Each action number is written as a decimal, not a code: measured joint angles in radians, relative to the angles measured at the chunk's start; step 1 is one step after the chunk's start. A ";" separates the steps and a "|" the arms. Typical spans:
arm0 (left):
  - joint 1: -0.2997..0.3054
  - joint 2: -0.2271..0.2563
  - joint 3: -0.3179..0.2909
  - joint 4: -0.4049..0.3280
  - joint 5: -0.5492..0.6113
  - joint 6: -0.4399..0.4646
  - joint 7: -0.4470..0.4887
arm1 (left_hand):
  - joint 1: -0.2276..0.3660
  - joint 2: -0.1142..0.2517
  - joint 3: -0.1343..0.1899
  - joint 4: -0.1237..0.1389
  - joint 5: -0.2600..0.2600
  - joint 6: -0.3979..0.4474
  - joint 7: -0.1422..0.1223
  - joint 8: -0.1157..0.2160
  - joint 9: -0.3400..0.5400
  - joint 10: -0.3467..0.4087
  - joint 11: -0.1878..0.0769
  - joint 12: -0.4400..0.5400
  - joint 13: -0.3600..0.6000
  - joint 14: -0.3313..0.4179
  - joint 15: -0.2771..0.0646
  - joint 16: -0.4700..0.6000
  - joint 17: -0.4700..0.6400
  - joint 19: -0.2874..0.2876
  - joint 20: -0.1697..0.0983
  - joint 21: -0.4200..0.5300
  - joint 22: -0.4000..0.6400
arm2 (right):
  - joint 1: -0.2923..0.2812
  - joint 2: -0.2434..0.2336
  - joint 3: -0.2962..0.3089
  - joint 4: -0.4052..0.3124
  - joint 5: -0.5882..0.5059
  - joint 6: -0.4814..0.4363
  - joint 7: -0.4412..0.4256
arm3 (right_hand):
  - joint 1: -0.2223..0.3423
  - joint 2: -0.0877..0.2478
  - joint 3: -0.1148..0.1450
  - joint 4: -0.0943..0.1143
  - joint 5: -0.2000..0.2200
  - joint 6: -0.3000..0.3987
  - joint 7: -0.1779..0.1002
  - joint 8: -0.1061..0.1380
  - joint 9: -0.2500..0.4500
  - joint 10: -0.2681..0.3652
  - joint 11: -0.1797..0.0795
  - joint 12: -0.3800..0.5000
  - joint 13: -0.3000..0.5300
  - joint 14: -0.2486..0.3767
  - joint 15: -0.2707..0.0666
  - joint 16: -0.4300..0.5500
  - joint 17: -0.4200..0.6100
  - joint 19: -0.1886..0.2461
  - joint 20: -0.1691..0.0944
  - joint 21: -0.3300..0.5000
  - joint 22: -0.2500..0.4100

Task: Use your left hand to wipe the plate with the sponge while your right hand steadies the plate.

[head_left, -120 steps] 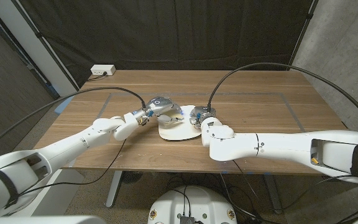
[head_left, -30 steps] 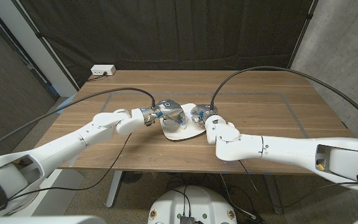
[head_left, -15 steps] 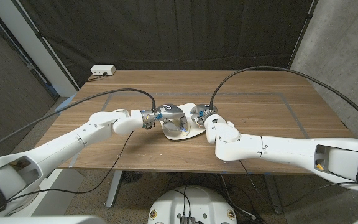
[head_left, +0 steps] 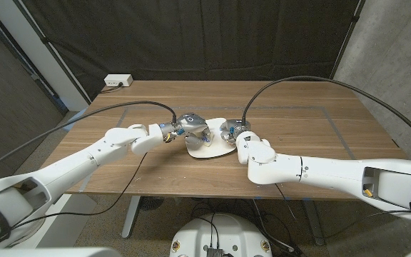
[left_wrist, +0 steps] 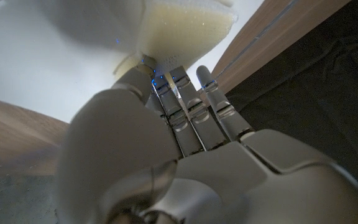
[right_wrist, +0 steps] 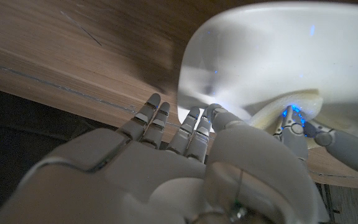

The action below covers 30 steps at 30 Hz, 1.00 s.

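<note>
White plate [head_left: 209,148] under pale yellow sponge [left_wrist: 188,25], gripped by left hand [head_left: 191,128].

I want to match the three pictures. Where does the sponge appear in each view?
Head view: the sponge lies on the white plate under the left robot hand, near the table's middle.
Left wrist view: pale yellow foam at the fingertips, against the plate.
Right wrist view: a pale strip on the plate, beside the left robot hand's fingers.
Shared landmark: the white plate.
</note>
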 measured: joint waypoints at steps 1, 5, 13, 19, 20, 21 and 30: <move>-0.005 -0.004 0.005 0.011 0.007 0.009 0.010 | 0.000 0.000 0.000 0.000 0.000 0.001 0.001 0.000 0.000 0.000 0.000 0.000 0.000 0.001 0.001 0.000 0.000 0.000 0.000 0.000 0.000 | 0.000 0.000 0.000 0.000 0.000 0.000 0.000 | 0.000 0.000 0.000 0.000 0.000 0.000 0.000 0.000 0.000 0.000 0.000 0.001 0.000 0.000 0.000 0.000 0.000 0.000 0.000 0.000 -0.002; -0.025 -0.021 0.033 0.056 0.055 0.072 0.080 | 0.000 0.000 0.000 0.000 0.000 0.007 -0.001 -0.002 0.000 0.006 0.005 0.000 0.000 0.007 -0.004 -0.007 0.000 0.000 0.000 0.004 0.000 | 0.000 -0.002 0.002 -0.003 -0.005 0.000 0.009 | 0.000 0.000 0.000 0.000 0.000 0.000 0.000 0.000 0.000 0.000 0.000 0.001 0.000 0.000 0.000 0.000 0.000 0.000 0.000 0.000 -0.002; -0.058 -0.036 0.081 0.099 0.107 0.146 0.159 | 0.000 0.000 -0.004 0.004 0.000 0.009 0.001 -0.004 0.001 0.011 0.000 -0.004 -0.001 0.007 -0.004 -0.008 0.000 0.000 0.000 0.004 0.000 | -0.003 -0.006 0.006 -0.006 -0.010 0.000 0.017 | 0.000 0.000 -0.006 -0.006 0.000 0.000 0.000 0.000 0.000 0.000 0.000 0.001 0.001 0.000 0.000 0.000 0.000 0.000 0.000 0.000 -0.002; -0.081 -0.037 0.110 0.108 0.092 0.135 0.161 | 0.000 0.000 -0.004 0.004 0.000 0.009 0.001 -0.004 -0.002 0.011 0.000 -0.004 -0.001 0.011 -0.008 -0.008 -0.005 0.000 0.000 0.007 0.000 | -0.008 -0.010 0.012 -0.007 -0.015 0.000 0.019 | 0.000 0.000 -0.005 -0.006 0.000 0.000 0.000 0.000 0.000 0.000 0.000 0.001 0.001 0.000 0.000 0.000 0.000 0.000 0.000 0.000 -0.002; -0.088 -0.036 0.119 0.108 0.088 0.131 0.158 | 0.000 0.000 -0.004 0.004 0.000 0.009 0.001 -0.004 -0.002 0.011 0.000 -0.004 0.000 0.011 -0.008 -0.012 -0.005 0.000 0.000 0.007 0.000 | -0.009 -0.010 0.012 -0.007 -0.017 0.000 0.019 | 0.000 0.000 -0.005 -0.006 0.000 0.000 0.000 0.000 0.000 0.000 0.000 0.001 0.001 0.000 0.000 0.000 0.000 0.000 0.000 0.000 -0.002; -0.093 -0.036 0.124 0.108 0.078 0.118 0.150 | 0.000 0.000 -0.004 0.004 0.000 0.009 0.001 -0.004 -0.003 0.011 0.000 -0.004 0.000 0.011 -0.008 -0.015 -0.005 0.000 0.000 0.007 0.000 | -0.010 -0.010 0.014 -0.006 -0.018 0.000 0.020 | 0.000 0.000 -0.005 -0.006 0.000 0.000 0.000 0.000 0.000 0.000 0.000 0.001 0.001 0.000 0.000 0.000 0.000 0.000 0.000 0.000 -0.002; -0.112 -0.027 0.151 0.096 0.053 0.048 0.125 | 0.003 0.003 -0.004 0.004 0.000 0.009 0.001 -0.008 -0.005 0.010 0.000 -0.011 0.003 0.011 -0.008 -0.015 -0.005 -0.006 0.006 0.007 0.000 | -0.021 -0.014 0.025 -0.001 -0.024 0.012 0.021 | 0.000 0.000 -0.013 -0.004 0.000 0.000 0.000 0.000 0.000 -0.002 -0.002 0.005 0.001 0.000 0.000 0.000 0.000 0.000 0.000 0.000 -0.002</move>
